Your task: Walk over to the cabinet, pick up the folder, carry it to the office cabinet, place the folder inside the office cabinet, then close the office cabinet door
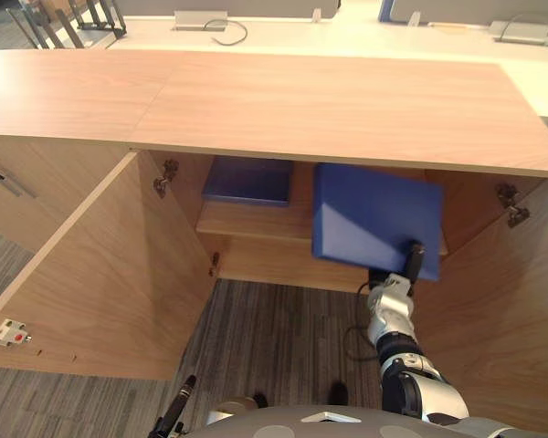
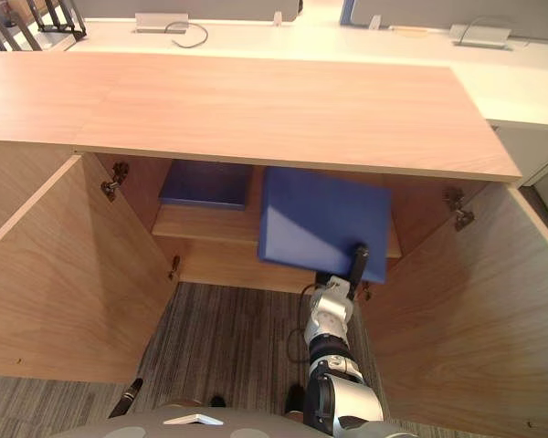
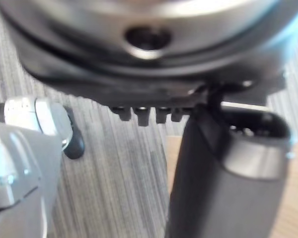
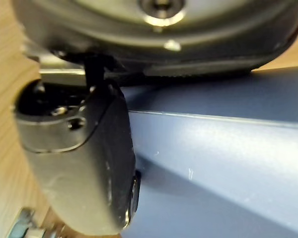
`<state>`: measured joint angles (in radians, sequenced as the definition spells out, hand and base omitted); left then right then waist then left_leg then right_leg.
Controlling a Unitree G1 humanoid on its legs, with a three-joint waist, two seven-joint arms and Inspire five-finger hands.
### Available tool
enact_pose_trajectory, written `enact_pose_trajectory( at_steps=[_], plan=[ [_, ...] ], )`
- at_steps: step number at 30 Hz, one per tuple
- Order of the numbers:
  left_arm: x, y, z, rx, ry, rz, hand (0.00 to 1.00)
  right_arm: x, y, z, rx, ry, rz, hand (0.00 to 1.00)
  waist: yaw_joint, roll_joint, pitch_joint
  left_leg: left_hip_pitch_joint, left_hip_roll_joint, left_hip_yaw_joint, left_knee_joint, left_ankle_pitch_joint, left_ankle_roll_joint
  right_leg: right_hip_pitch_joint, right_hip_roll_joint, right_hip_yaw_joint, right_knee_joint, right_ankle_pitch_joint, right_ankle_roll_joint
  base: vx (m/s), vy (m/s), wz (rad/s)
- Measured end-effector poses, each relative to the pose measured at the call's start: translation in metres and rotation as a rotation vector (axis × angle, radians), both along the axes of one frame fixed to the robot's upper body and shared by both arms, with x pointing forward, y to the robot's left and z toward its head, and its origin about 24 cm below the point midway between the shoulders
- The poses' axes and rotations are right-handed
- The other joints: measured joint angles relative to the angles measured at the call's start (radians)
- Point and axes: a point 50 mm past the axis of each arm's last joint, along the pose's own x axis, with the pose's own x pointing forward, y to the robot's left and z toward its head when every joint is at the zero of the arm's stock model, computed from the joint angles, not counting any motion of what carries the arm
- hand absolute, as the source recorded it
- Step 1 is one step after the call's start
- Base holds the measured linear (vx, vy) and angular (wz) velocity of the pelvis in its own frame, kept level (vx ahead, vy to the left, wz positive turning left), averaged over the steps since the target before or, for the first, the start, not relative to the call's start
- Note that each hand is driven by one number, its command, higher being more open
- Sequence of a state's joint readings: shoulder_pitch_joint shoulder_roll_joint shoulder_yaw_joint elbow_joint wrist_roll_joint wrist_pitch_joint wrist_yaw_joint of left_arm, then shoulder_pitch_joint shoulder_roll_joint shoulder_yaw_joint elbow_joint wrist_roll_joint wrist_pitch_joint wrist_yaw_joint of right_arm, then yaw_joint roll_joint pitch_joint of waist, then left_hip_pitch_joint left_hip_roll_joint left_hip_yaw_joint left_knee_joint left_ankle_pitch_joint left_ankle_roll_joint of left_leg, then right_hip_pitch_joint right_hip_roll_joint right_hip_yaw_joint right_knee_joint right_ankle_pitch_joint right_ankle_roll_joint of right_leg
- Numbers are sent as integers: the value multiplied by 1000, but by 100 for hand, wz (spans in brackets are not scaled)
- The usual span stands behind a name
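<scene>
My right robot hand (image 1: 416, 260) pinches the folder (image 1: 370, 217) at its near right corner. The folder hangs tilted over the right end of the cabinet shelf (image 1: 247, 222). I should level it, slide it fully in, then let go.

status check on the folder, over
Right hand shut on blue folder, tilted at the cabinet mouth. Left hand open, idle low. Second folder on shelf; both doors open.

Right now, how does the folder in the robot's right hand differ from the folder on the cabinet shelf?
The held folder is tilted, pinched by the right hand; the shelf folder lies flat, untouched. The held folder sits right of the shelf folder and nearer the opening. Both are plain blue.
</scene>
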<state>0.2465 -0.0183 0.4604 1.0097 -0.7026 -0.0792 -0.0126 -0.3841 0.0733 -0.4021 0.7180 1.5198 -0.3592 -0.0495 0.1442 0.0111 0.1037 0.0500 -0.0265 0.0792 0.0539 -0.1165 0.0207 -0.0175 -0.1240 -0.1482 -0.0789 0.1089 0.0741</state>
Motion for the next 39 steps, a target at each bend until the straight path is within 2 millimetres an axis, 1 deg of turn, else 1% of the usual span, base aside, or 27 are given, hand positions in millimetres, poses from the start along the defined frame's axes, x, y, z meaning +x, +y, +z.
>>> enact_pose_trajectory(
  at_steps=[1, 3, 4, 6, 8, 9, 11, 12, 13, 14, 15, 16, 18, 19, 20, 23, 24, 25, 26, 28, 30, 32, 33, 34, 35, 37, 39],
  plan=[
    [3, 0, 1, 4, -9, -5, 100, 3, -3, 8, -5, -34, -25, 0, 0, 1, 8, -7, 2, -1, 15, -6, -3, 0, 0, -3, 0, 0, 0, 0, -21, 7],
    [11, -1, 3, 10, -42, -11, 100, 13, -13, 35, -36, -139, -107, 0, 5, 5, 34, -44, 10, 0, 80, -36, -7, -7, -1, -5, 1, 0, 0, 0, 0, 0],
    [13, -2, 3, 11, -50, -15, 100, 14, -15, 41, -45, -158, -122, 0, 9, 8, 44, -55, 14, 2, 100, -45, -8, -13, 1, -5, 8, 0, -1, -49, -12, -8],
    [27, -7, 4, 3, -88, -38, 100, 20, -20, 61, -69, -234, -163, 0, 14, 29, 88, -133, 35, 6, 211, -81, -16, -81, 8, -5, 92, -24, -14, -96, -21, -9],
    [39, -11, 6, -4, -116, -53, 100, 22, -22, 73, -76, -280, -181, 0, 14, 48, 120, -192, 47, 4, 295, -110, -13, -137, 11, -6, 171, -58, -15, -124, -12, -2],
    [46, -13, 7, -5, -138, -64, 100, 25, -22, 81, -75, -310, -186, 0, 13, 62, 140, -240, 57, 2, 356, -130, -11, -188, 14, -5, 238, -80, -20, -164, -1, -6],
    [55, -15, 9, -2, -166, -80, 100, 29, -22, 92, -70, -349, -191, 0, 12, 69, 159, -310, 63, 3, 430, -153, -8, -271, 11, 3, 332, -112, -20, -165, 11, -9],
    [62, -16, 11, -2, -183, -88, 100, 32, -21, 101, -70, -384, -194, 0, 12, 72, 168, -362, 68, 4, 477, -170, -4, -330, 10, 9, 392, -131, -23, -182, 33, -14],
    [67, -15, 13, 5, -203, -89, 100, 37, -19, 110, -65, -416, -189, 0, 10, 69, 179, -406, 73, 8, 524, -186, 0, -384, 10, 20, 446, -148, -24, -218, 36, -14],
    [70, -15, 14, 7, -213, -90, 100, 39, -19, 115, -64, -434, -189, 0, 8, 70, 186, -429, 75, 10, 545, -194, 0, -408, 9, 23, 472, -156, -25, -203, 17, -20],
    [73, -15, 16, 12, -228, -90, 100, 44, -16, 126, -62, -472, -185, 0, 1, 67, 193, -491, 84, 16, 608, -218, 6, -478, 9, 34, 538, -176, -27, -203, 4, -21],
    [74, -15, 16, 14, -232, -90, 100, 48, -14, 133, -58, -492, -180, 0, -2, 64, 201, -522, 89, 25, 643, -231, 8, -518, 10, 46, 578, -189, -28, -203, -3, -24],
    [77, -16, 17, 13, -242, -90, 100, 51, -13, 145, -53, -528, -180, 0, -10, 63, 218, -575, 92, 30, 697, -249, 12, -581, 8, 58, 640, -206, -34, -172, -11, -15],
    [79, -16, 18, 13, -249, -91, 100, 51, -14, 151, -48, -546, -186, 0, -12, 62, 225, -610, 93, 31, 723, -257, 7, -619, 6, 63, 668, -210, -37, -152, -11, -6],
    [80, -16, 18, 13, -251, -92, 100, 50, -15, 154, -46, -554, -190, 0, -12, 62, 229, -626, 94, 31, 734, -258, 8, -635, 6, 65, 681, -212, -39, -133, -14, -3],
    [87, -16, 21, 17, -270, -96, 100, 53, -21, 169, -66, -582, -197, 0, -10, 64, 247, -716, 103, 26, 817, -271, 8, -728, 4, 72, 765, -232, -38, -117, -12, 0],
    [91, -15, 23, 23, -288, -104, 100, 56, -22, 179, -77, -600, -196, 0, -10, 65, 261, -751, 107, 21, 853, -279, 3, -763, 5, 72, 801, -240, -41, -98, -14, 1],
    [93, -15, 24, 25, -297, -110, 100, 57, -23, 184, -82, -609, -195, 0, -9, 64, 265, -769, 108, 19, 869, -283, 2, -780, 4, 72, 818, -244, -43, -132, -15, 3],
    [97, -17, 26, 28, -310, -128, 100, 60, -22, 195, -88, -635, -190, 0, -8, 64, 272, -810, 108, 14, 901, -288, -2, -823, 2, 74, 853, -252, -46, -75, -6, 2],
    [99, -18, 27, 28, -317, -138, 100, 63, -21, 204, -83, -654, -185, 0, -8, 64, 286, -819, 108, 14, 914, -289, -3, -834, 2, 76, 867, -254, -47, -76, -6, 1],
    [100, -18, 28, 31, -322, -145, 100, 74, -16, 225, -74, -681, -170, 0, -7, 66, 289, -856, 109, 12, 938, -290, -3, -872, 2, 80, 888, -261, -49, -108, -9, -1],
    [101, -18, 29, 32, -328, -155, 100, 84, -17, 249, -105, -691, -135, 0, -5, 70, 301, -872, 109, 13, 951, -290, -3, -885, 1, 82, 898, -259, -47, -99, -6, -1],
    [103, -19, 30, 34, -334, -172, 100, 92, -18, 271, -119, -702, -96, 0, 3, 75, 307, -887, 109, 13, 957, -291, -4, -901, -1, 83, 903, -258, -44, -104, -5, 0],
    [105, -20, 31, 33, -340, -190, 100, 95, -21, 297, -134, -733, -77, 0, 15, 82, 313, -904, 108, 14, 958, -288, -5, -916, -5, 80, 903, -255, -40, -98, -6, 0],
    [105, -21, 31, 32, -341, -195, 100, 96, -21, 308, -144, -748, -68, 0, 21, 85, 315, -911, 107, 14, 958, -285, -5, -924, -7, 79, 904, -253, -39, -72, -14, 6],
    [105, -22, 30, 31, -334, -201, 100, 98, -20, 347, -171, -797, -13, 0, 40, 93, 322, -932, 103, 7, 960, -274, 0, -944, -15, 69, 915, -253, -40, -28, -36, 12],
    [105, -23, 30, 29, -336, -205, 100, 98, -20, 361, -182, -804, 5, 0, 46, 98, 327, -939, 101, -2, 960, -271, -3, -946, -18, 59, 918, -254, -42, 12, -32, 19]
  ],
)
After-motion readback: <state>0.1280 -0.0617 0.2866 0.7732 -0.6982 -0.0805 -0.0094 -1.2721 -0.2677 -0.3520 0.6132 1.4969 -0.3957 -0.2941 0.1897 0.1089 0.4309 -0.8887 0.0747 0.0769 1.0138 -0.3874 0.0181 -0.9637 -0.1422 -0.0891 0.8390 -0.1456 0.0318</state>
